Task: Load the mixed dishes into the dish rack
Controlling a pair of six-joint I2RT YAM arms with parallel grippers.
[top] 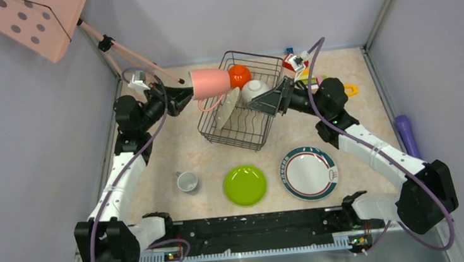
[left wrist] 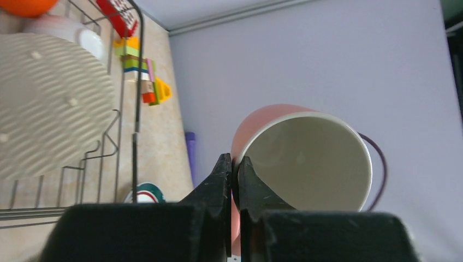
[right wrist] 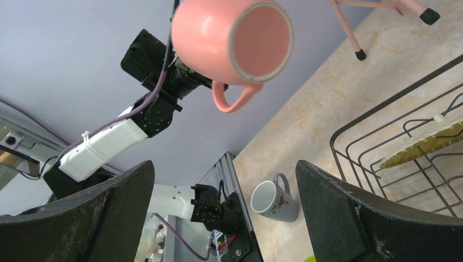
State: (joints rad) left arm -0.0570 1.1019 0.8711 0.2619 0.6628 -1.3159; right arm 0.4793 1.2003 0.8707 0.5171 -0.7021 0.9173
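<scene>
On the bench (top: 174,150), the lime-green plate (top: 245,185) and rimmed white plate (top: 308,174) are lying at 6 and 5 o'clock of the dish rack (top: 238,141), a whitish cup (top: 187,182) at 7. Inside, the straw mat (top: 229,109) is leaning before a white bowl (top: 255,91) and the orange bowl (top: 239,76). My right end effector (top: 265,99) is gaping wide at 3 o'clock. My left end effector (left wrist: 233,164) is gripping the pink cup (left wrist: 306,158) by its rim, above 10 o'clock.

Left gripper (left wrist: 233,166) pinched tight; right gripper (right wrist: 225,183) wide apart.

Robotics lab test cell, plain lilac panels (top: 20,124) boxing in a small table (top: 174,149), arm rail (top: 250,226) at bottom, pink tripod (top: 105,42) upper left.
</scene>
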